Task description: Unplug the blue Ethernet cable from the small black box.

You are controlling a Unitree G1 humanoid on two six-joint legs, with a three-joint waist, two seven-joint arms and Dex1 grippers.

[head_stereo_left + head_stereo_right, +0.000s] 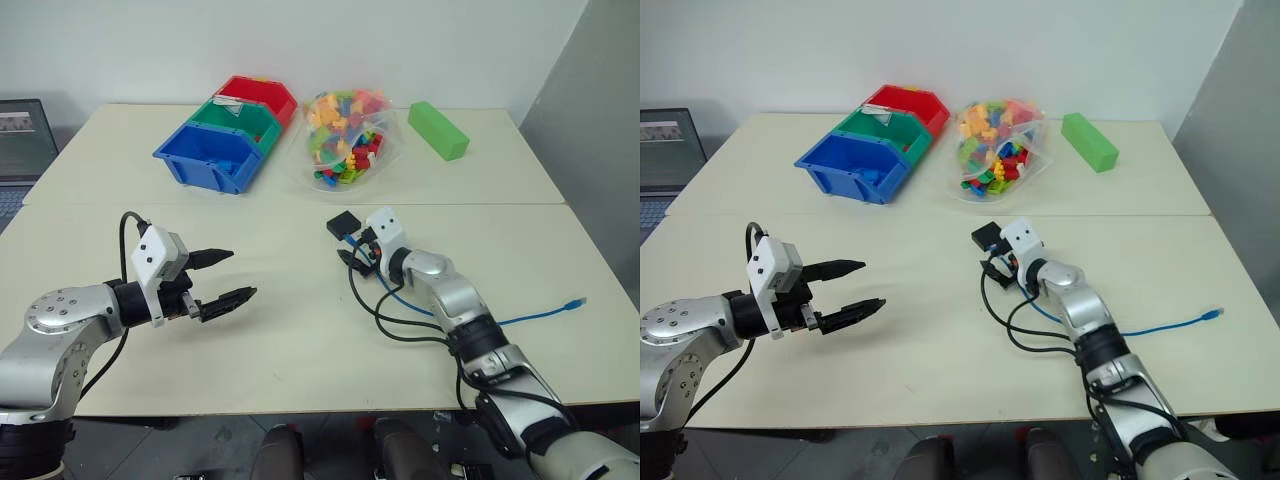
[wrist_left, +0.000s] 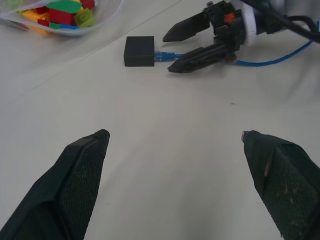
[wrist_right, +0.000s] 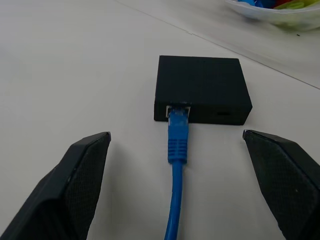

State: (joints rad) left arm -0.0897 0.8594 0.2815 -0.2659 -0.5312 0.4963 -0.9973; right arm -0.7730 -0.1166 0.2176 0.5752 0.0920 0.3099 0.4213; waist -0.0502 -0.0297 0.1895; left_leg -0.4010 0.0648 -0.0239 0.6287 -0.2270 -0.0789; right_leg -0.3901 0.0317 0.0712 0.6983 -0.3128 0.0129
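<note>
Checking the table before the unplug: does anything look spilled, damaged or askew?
Nothing stands out. The cable is plugged straight into the box, which lies flat. The bricks stay in their clear bag, and the bins stand upright.

you see the small matte black square box [image 3: 201, 89] lying flat on the table, the thin bright blue ethernet cable [image 3: 177, 165] still plugged into its side port.
</note>
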